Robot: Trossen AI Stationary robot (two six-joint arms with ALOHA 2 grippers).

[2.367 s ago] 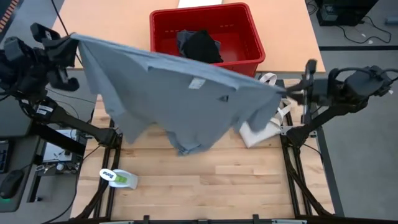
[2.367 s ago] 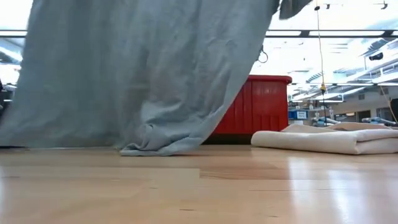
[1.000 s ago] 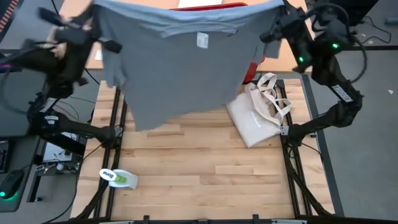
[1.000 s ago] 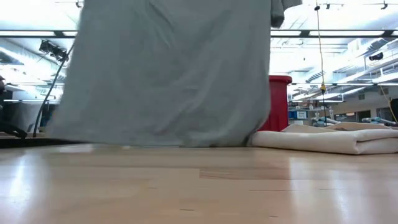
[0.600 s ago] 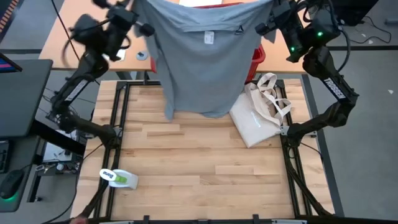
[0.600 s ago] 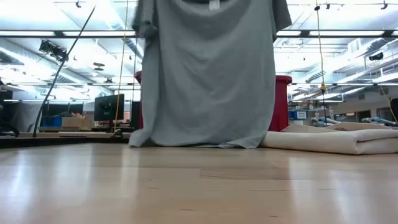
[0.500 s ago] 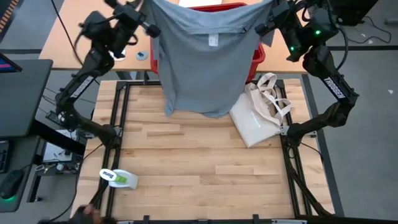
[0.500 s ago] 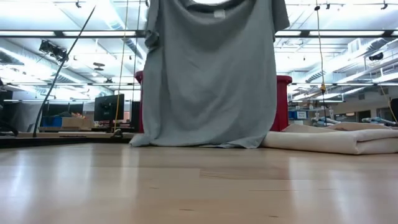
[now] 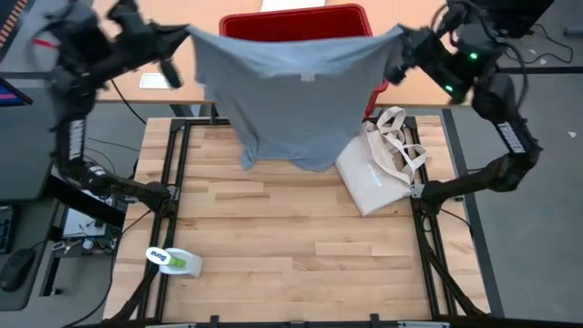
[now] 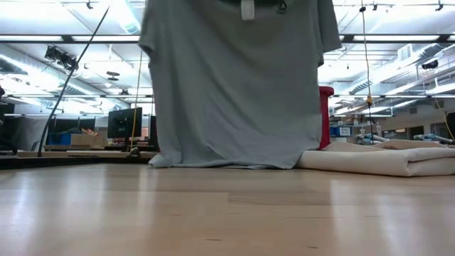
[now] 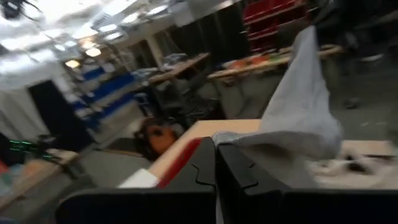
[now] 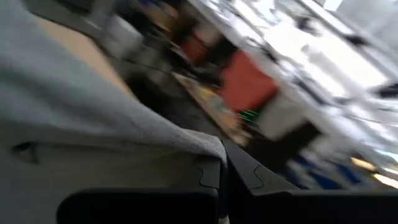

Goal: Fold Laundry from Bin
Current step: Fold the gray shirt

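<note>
T-shirt (image 9: 291, 91): soft, light, drapes | left end effector (image 9: 178, 41), right end effector (image 9: 401, 41) pinched closed on its shoulders | you keep grips there, spread wide.

Both arms are raised high and spread wide at the far side of the table. The left gripper (image 9: 185, 36) is clamped on one shoulder of the T-shirt (image 9: 287, 87), the right gripper (image 9: 397, 38) on the other

Soft matt grey cloth T-shirt (image 9: 291, 91), glossy red plastic bin (image 9: 273, 23), smooth pale wood table (image 9: 301, 246), cream canvas tote (image 9: 373, 178)
</note>
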